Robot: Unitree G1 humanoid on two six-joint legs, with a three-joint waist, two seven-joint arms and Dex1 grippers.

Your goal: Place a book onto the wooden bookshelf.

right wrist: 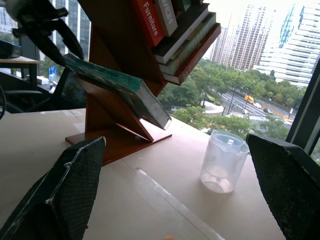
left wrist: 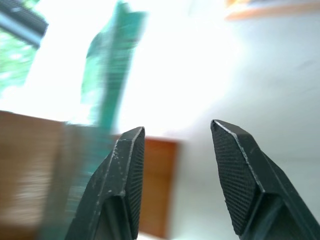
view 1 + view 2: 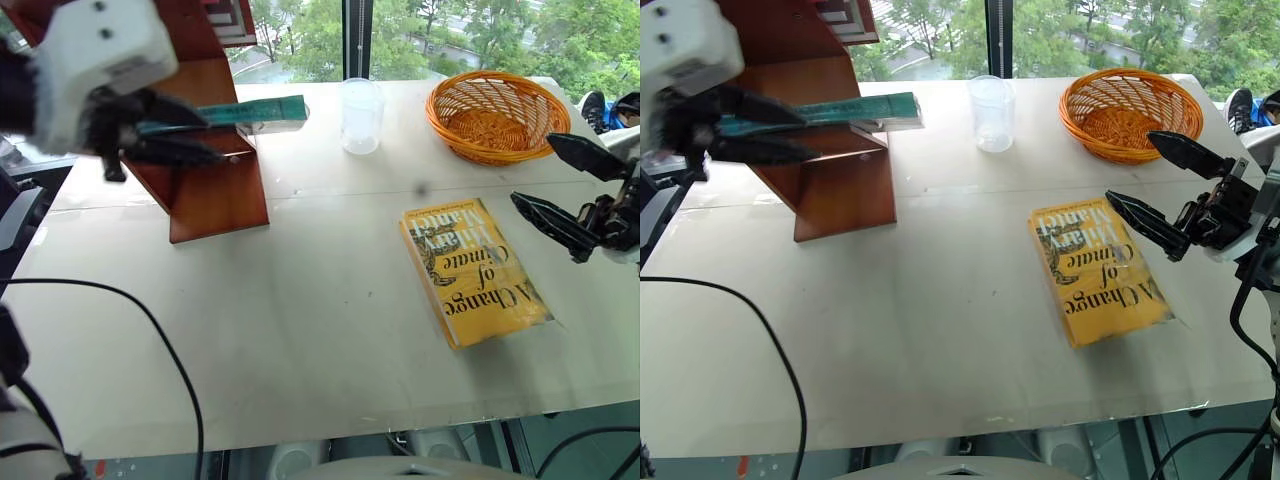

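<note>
Thin teal softcover book [image 3: 855, 108] lies on slanted board of reddish-brown varnished wooden bookshelf [image 3: 845, 185], one end jutting past shelf edge. Left gripper [image 3: 768, 128] at book's near end, jaws parted, book outside textured black pads. Right gripper [image 3: 1157, 188] jaws spread wide, empty, above glossy yellow book [image 3: 1095, 270] on pale surface [image 3: 940, 320]. Woven orange wicker basket [image 3: 1130, 110], clear plastic cup [image 3: 992, 112] beside it.

yellow book [image 3: 474, 270], wicker basket [image 3: 492, 114], plastic cup [image 3: 360, 115]
</note>
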